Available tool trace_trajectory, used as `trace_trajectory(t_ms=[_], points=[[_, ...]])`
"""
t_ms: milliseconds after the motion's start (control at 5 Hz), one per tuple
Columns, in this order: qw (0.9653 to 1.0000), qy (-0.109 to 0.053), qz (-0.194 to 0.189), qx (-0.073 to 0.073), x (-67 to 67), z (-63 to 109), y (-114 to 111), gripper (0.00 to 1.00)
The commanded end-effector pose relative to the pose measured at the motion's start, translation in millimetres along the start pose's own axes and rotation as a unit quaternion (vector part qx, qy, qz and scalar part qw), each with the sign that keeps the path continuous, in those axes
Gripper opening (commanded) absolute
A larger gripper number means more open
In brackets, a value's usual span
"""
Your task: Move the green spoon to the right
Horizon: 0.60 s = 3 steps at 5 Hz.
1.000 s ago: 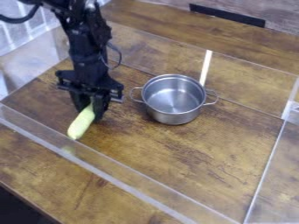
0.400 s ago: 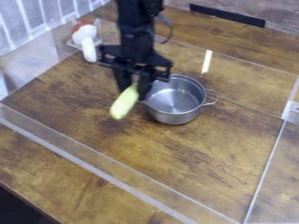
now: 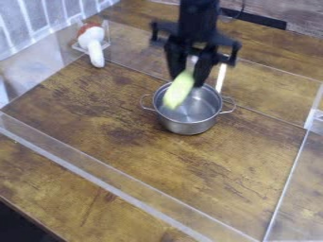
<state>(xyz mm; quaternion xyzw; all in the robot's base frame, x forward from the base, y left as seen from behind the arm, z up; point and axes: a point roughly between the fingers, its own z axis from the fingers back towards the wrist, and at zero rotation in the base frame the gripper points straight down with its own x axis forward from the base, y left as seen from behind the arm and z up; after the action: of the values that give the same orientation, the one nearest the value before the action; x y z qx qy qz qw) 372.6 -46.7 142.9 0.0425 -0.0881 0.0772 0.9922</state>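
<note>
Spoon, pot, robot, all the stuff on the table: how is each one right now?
Yellow-green spoon handle: held up, tilted, over the pot
Black robot gripper: shut on the spoon
Round silver metal pot: upright, no lid
White and red-tipped object: lying on the table

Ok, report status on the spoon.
Pincer shut on green spoon. Spoon in view over steel pot; whether raised clear of it, can't tell. Pot may be in the way.
</note>
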Motion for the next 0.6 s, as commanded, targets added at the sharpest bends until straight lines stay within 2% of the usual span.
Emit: trace_trajectory(t_ms=[0, 200, 400], points=[[0.9994, -0.028, -0.017, -0.008, 1.4, 12.6, -28.6, 0.0], [0.9991, -0.022, -0.035, -0.011, -2.1, 7.6, -57.1, 0.0], [0.9986, -0.007, -0.051, -0.013, -6.3, -8.5, -68.4, 0.0]])
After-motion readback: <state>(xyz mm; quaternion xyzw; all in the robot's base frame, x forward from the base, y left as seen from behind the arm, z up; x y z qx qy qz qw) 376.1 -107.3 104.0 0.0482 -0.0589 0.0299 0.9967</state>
